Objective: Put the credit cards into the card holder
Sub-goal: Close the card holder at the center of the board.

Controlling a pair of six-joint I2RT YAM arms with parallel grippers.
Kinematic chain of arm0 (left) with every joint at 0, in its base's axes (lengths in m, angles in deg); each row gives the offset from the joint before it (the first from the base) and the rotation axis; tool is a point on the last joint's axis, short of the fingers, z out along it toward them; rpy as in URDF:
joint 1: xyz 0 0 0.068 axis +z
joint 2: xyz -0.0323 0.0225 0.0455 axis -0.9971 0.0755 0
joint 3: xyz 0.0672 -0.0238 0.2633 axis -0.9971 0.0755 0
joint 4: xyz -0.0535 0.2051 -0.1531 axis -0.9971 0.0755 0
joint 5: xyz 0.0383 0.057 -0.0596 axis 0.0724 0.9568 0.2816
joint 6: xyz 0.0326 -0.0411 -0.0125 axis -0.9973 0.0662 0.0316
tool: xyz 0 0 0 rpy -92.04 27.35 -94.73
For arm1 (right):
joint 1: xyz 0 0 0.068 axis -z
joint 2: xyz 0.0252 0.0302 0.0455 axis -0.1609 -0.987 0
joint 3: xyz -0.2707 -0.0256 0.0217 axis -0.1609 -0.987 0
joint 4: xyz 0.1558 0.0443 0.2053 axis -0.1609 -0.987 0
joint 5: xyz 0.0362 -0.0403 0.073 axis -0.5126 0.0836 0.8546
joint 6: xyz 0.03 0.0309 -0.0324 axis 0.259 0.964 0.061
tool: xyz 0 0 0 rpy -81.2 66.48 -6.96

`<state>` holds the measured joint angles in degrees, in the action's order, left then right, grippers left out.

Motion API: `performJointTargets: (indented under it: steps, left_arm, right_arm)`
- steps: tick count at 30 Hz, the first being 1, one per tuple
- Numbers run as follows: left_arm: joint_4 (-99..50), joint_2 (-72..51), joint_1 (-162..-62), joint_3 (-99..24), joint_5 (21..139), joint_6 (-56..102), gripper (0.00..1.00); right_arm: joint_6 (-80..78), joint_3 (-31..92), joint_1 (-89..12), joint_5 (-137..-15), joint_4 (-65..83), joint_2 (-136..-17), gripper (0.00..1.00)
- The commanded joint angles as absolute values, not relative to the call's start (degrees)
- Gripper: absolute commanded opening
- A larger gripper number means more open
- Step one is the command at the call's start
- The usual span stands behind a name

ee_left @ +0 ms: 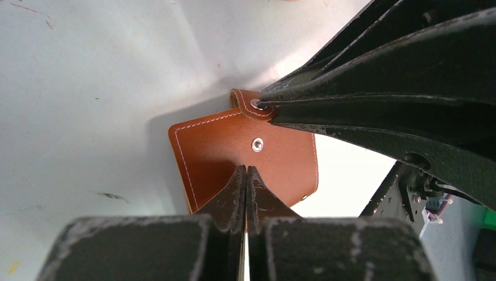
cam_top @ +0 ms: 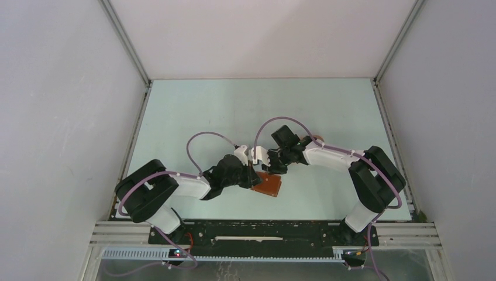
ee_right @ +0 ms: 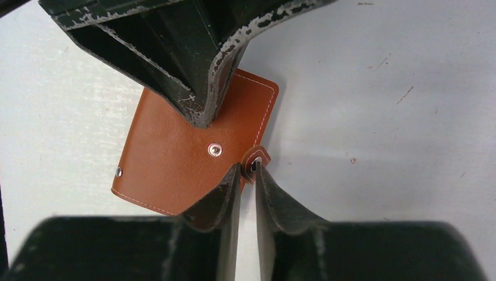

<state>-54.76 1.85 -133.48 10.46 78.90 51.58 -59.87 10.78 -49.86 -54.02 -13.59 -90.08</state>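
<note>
Right wrist: right claw [ee_right: 248,167] nearly together around tab [ee_right: 256,159] of card holder [ee_right: 169,158], grip unclear; left claw [ee_right: 202,120] pressed together.

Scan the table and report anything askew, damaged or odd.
The card holder lies closed and skewed to the table edges. Its snap tab is undone and curled up between the fingers of the right gripper. The left gripper, shut, presses on its cover. Both grippers' pads look scuffed pale. No cards in view.

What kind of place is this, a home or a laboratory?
Probably a laboratory test cell: white walls enclose a pale table, and two robot arms are bolted to a metal frame.
</note>
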Motion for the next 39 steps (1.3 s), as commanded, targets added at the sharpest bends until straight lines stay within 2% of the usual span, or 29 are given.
performJointTargets:
  steps: [1, 7, 8, 21, 39]
  left_arm:
    - [-54.9, 2.5, -132.9, 12.2, 79.0, 51.9, 0.00]
    - [-55.5, 3.1, -132.9, 12.3, 78.9, 52.2, 0.00]
    - [-55.7, 3.2, -132.8, 12.3, 78.9, 52.3, 0.00]
    - [-57.0, 4.6, -132.3, 13.1, 79.1, 54.4, 0.00]
    - [-56.9, 4.3, -132.2, 13.4, 78.9, 55.0, 0.00]
  right_arm:
    - [-61.2, 12.8, -50.7, -54.4, -14.2, -90.1, 0.19]
    - [-62.4, 12.7, -51.1, -54.1, -15.5, -89.7, 0.01]
    - [-62.6, 12.7, -51.1, -54.0, -15.7, -89.6, 0.00]
    - [-63.5, 10.4, -52.3, -54.5, -14.4, -85.0, 0.00]
    - [-68.6, 8.3, -57.1, -60.1, -16.6, -87.3, 0.00]
